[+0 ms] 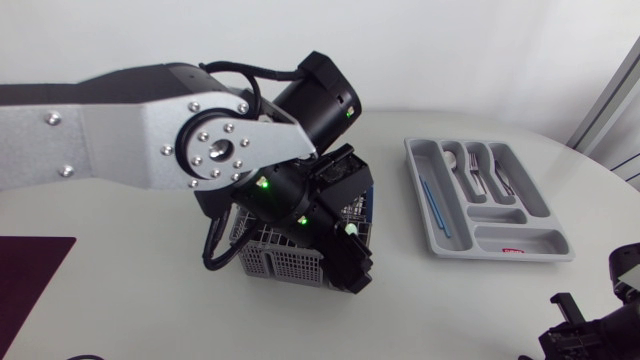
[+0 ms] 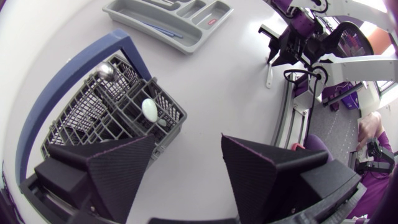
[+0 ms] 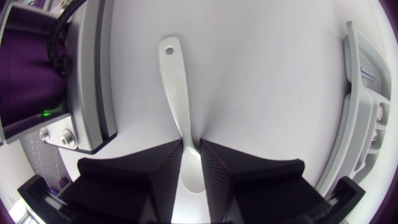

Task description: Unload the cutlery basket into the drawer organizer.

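A grey wire cutlery basket [image 1: 278, 257] stands mid-table under my left arm. My left gripper [image 2: 186, 171] hangs open just beside it, nothing between its fingers. In the basket I see a white spoon's bowl [image 2: 149, 109] and a metal spoon [image 2: 104, 71]. The grey drawer organizer [image 1: 455, 225] lies to the right, with several pieces of metal cutlery and a blue stick in its slots. My right gripper [image 3: 191, 169] is at the table's front right corner, shut on the bowl end of a white spoon [image 3: 176, 87], whose handle points ahead over the table.
A blue curved handle [image 2: 68, 81] arches over the basket. A dark mat [image 1: 30, 275] lies at the front left. In the right wrist view a grey arm part [image 3: 87, 74] stands beside the spoon and the organizer's rim [image 3: 364, 118] is on the other side.
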`<move>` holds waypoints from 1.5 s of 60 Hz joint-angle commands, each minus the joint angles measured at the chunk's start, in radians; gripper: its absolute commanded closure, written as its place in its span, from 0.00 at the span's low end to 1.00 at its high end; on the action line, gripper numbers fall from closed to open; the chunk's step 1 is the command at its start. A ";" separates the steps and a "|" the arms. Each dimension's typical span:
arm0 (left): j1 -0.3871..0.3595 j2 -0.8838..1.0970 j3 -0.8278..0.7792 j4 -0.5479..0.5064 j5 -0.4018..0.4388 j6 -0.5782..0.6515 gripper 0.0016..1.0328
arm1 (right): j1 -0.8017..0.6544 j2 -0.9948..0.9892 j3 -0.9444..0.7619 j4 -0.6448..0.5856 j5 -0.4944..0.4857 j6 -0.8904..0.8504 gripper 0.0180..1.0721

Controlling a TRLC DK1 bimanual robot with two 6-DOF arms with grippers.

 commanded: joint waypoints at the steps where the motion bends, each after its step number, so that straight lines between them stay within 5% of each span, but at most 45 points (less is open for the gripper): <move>1: -0.004 0.005 0.012 -0.005 -0.005 -0.005 0.16 | 0.050 0.067 0.003 0.008 -0.012 0.104 0.85; 39: -0.013 0.001 0.014 -0.004 -0.005 -0.014 0.16 | 0.050 0.188 0.199 -0.072 -0.100 0.453 0.86; 49: -0.019 0.016 0.028 -0.004 -0.005 -0.016 0.16 | 0.053 0.252 0.302 -0.055 -0.146 0.680 0.94; 90: -0.030 0.017 0.031 -0.005 -0.013 -0.020 0.16 | 0.071 0.499 0.605 0.135 -0.207 1.492 0.94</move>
